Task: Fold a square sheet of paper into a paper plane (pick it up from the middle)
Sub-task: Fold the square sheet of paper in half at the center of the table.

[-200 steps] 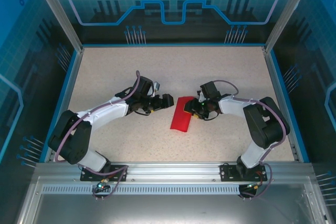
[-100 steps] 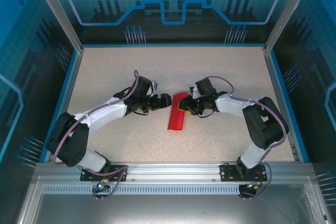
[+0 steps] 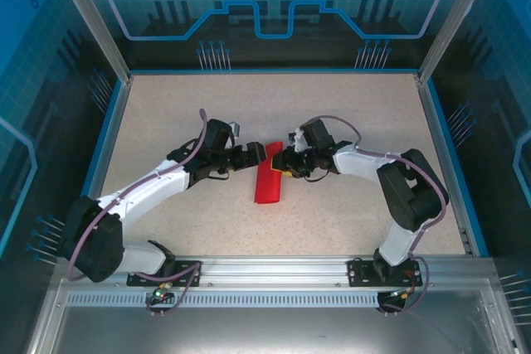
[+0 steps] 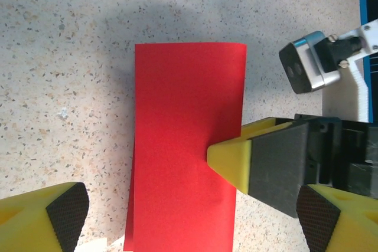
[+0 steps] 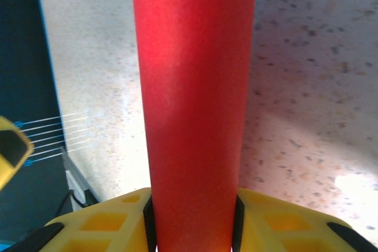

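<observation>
Paper: the square sheet of paper [image 3: 268, 184], now a folded red strip, lies mid-table [image 3: 166, 113] with its near end free.
Right: the right gripper [image 3: 284, 162] is clamped on the strip's far part — the paper bulges between its jaws.
Left: the left gripper [image 3: 264, 155] has its jaws wide apart, either side of the strip.
Risk: the bulge could crease crooked or slip out if the left closes off-centre.
Change: strip and both grippers sit further left and farther away than a second ago.

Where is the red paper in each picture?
Top external: paper mid-table, between the left gripper and right gripper.
Left wrist: paper in the centre, reaching the bottom edge.
Right wrist: paper is a tall red band down the middle.
Shared landmark: the right gripper's yellow fingers, clamped on the paper.
</observation>
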